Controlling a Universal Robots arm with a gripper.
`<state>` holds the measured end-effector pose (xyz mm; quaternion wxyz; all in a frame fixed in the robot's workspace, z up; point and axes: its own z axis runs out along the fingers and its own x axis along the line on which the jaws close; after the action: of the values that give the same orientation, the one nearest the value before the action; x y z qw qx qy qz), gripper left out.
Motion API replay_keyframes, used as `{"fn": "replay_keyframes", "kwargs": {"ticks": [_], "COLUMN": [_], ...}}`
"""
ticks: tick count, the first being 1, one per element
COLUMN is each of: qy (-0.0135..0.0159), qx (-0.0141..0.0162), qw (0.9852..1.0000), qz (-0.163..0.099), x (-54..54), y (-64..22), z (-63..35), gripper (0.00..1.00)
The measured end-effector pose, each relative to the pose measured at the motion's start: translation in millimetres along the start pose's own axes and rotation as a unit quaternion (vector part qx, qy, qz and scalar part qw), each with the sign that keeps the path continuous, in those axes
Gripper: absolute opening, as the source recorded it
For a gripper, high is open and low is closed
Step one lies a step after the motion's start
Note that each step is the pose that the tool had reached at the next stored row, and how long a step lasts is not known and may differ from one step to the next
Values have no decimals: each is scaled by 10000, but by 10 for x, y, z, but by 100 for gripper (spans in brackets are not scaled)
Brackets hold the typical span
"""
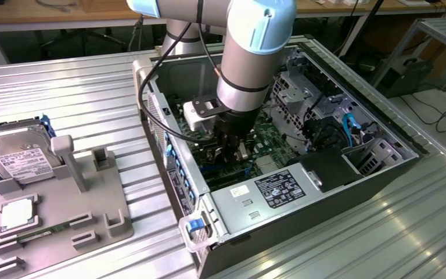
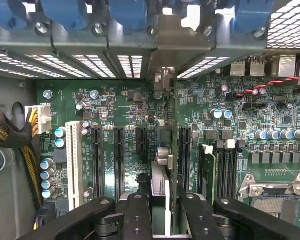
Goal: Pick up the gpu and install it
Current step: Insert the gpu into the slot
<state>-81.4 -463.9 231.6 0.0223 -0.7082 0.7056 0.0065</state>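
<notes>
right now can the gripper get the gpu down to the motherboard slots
Probably yes: the gripper holds the gpu edge-on over the slots, inside the open case, with nothing visibly between them.

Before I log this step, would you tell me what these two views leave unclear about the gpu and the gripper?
- Exterior view: the gripper is deep in the computer case; arm and wrist hide whether the card has reached a slot.
- Wrist view: the gpu is edge-on between the fingers, so its faces and bottom edge are hidden.
- Wrist view: the gripper, but not its fingertips, is partly cut off by the picture's edge.
- Exterior view: the hard drive label is too small to read.
</notes>
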Motion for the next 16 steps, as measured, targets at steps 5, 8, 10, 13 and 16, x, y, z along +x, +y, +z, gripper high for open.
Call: {"fn": "replay_keyframes", "kwargs": {"ticks": [5, 8, 10, 13, 16], "qy": [6, 16, 20, 21, 23], "qx": [0, 0, 0, 0, -1], "qw": [10000, 10000, 10000, 10000, 10000], "qz": [-1, 0, -1, -1, 0], "x": [-10, -20, -25, -29, -32], "y": [-1, 0, -1, 0, 9], "z": [1, 0, 1, 3, 19], "gripper": [28, 28, 28, 28, 28]}}
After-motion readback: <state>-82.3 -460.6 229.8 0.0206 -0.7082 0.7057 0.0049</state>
